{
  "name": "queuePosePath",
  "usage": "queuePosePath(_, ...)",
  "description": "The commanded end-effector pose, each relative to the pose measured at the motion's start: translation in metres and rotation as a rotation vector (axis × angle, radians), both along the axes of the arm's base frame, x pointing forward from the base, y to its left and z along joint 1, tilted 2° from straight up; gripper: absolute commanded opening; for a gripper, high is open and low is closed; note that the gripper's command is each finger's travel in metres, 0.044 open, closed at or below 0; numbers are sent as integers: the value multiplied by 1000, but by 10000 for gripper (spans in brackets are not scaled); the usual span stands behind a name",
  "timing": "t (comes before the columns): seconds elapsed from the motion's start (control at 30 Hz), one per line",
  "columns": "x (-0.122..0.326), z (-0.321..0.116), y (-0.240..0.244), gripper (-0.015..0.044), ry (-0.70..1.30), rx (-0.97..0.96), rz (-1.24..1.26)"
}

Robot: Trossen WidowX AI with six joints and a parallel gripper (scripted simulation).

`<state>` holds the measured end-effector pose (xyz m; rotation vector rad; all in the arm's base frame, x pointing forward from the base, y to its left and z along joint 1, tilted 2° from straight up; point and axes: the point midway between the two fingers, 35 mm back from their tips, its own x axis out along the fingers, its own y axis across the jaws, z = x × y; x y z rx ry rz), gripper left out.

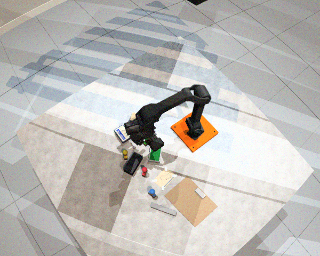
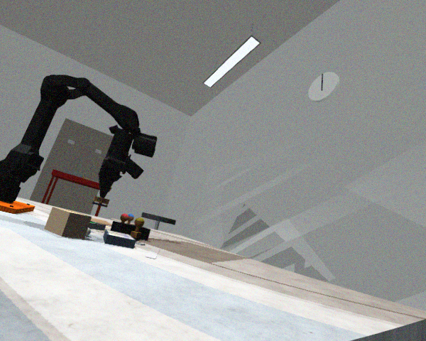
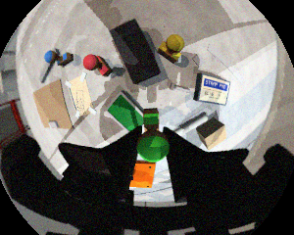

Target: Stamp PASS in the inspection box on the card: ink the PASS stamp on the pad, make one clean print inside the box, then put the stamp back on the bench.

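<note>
Top view: the gripper [image 1: 145,142] [image 2: 103,196] [image 3: 153,129] stood just left and far of the green ink pad [image 1: 154,154] [image 3: 124,112]. You had the card [image 1: 164,178] [image 3: 80,96] farther right and nearer, its corners taped; its marks were too small to read.

Exterior view: the green-knobbed stamp [image 1: 145,141] [image 2: 101,201] [image 3: 153,149], presumably PASS, hung below the fingertips, raised above the bench [image 1: 226,165] [image 2: 220,293] [image 3: 186,24]. A tan block [image 2: 67,222] [image 3: 212,132] stood left and near of it.

Wrist view: your jaws were partly open, closed on the stamp, its green knob between them. Whether its face carried ink could not be told. Judged step: bringing the stamp over the pad for inking. You needed to centre it inside the pad's rim, level the face, press straight down lightly and lift without sliding. A tilted descent risked patchy ink or a twist in the grip. Travel to the card called for clearance over the red stamp [image 1: 144,170] [image 2: 123,217] [image 3: 91,62].
</note>
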<state>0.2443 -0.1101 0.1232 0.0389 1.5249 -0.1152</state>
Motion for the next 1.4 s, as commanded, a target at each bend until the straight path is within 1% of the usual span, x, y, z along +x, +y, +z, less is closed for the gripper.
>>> queuePosePath(0.0, -2, -1, 19, 0, 5, -2, -2)
queuePosePath(0.27, -7, -2, 53, 0, 5, 0, -2)
queuePosePath(1.37, -5, -21, 53, 0, 5, 0, -1)
